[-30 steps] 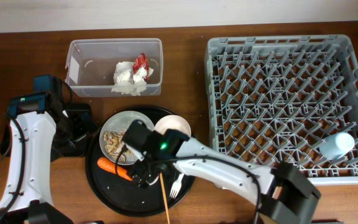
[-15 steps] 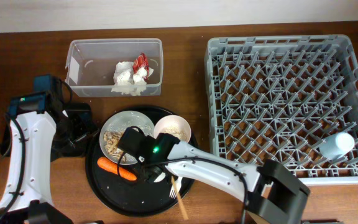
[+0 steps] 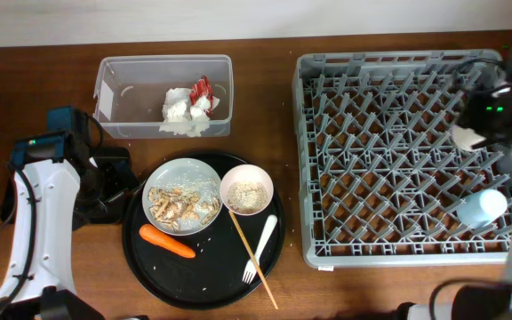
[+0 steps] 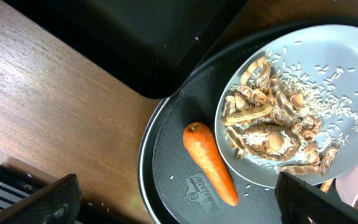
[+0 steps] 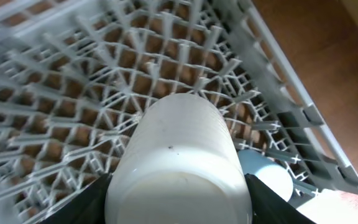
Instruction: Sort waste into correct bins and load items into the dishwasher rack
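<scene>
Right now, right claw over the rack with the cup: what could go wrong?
1. The white cup in the right claw hangs above the rack. Released off-centre, it may catch a peg and tip over.
2. The blue cup sits close beside it, so a drop on that side could knock it.

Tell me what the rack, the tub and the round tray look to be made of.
Rack: grey moulded plastic, matte; thin pegs and lattice look like one uniform piece.
Tub: clear plastic, slightly glossy; the brown table shows through its floor.
Round tray: black, smooth, faint sheen, moulded stamp in the left wrist view; probably plastic, not certain.
</scene>
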